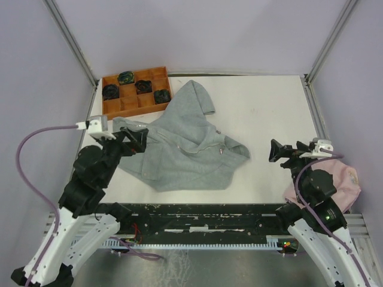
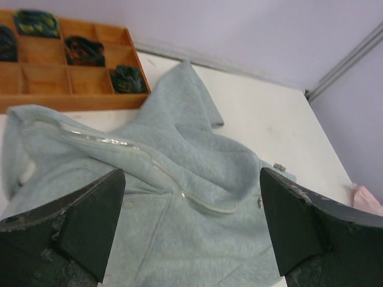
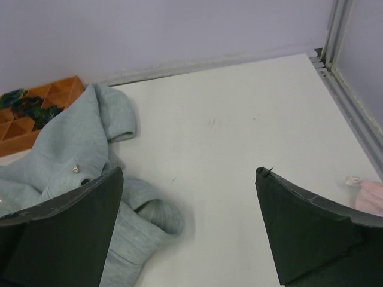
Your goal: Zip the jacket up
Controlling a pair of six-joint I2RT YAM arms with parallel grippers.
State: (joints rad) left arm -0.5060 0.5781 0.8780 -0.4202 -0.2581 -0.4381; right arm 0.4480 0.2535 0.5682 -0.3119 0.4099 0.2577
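Note:
The light grey jacket (image 1: 185, 152) lies crumpled in the middle of the white table (image 1: 269, 107), a sleeve toward the back. Its zipper line (image 2: 197, 202) runs diagonally across the front, and a small metal piece (image 1: 221, 151) shows near the right side. My left gripper (image 1: 136, 139) hovers over the jacket's left edge, jaws open wide above the cloth (image 2: 191, 179), holding nothing. My right gripper (image 1: 275, 152) stands open over bare table just right of the jacket, empty (image 3: 188, 179). A sleeve cuff (image 3: 155, 215) lies by its left finger (image 3: 78, 227).
An orange compartment tray (image 1: 122, 103) with several dark bundles sits at the back left, next to the jacket's sleeve. A pale pink cloth (image 1: 344, 179) lies at the right near edge beside the right arm. Metal frame posts (image 1: 323, 48) stand at the back corners.

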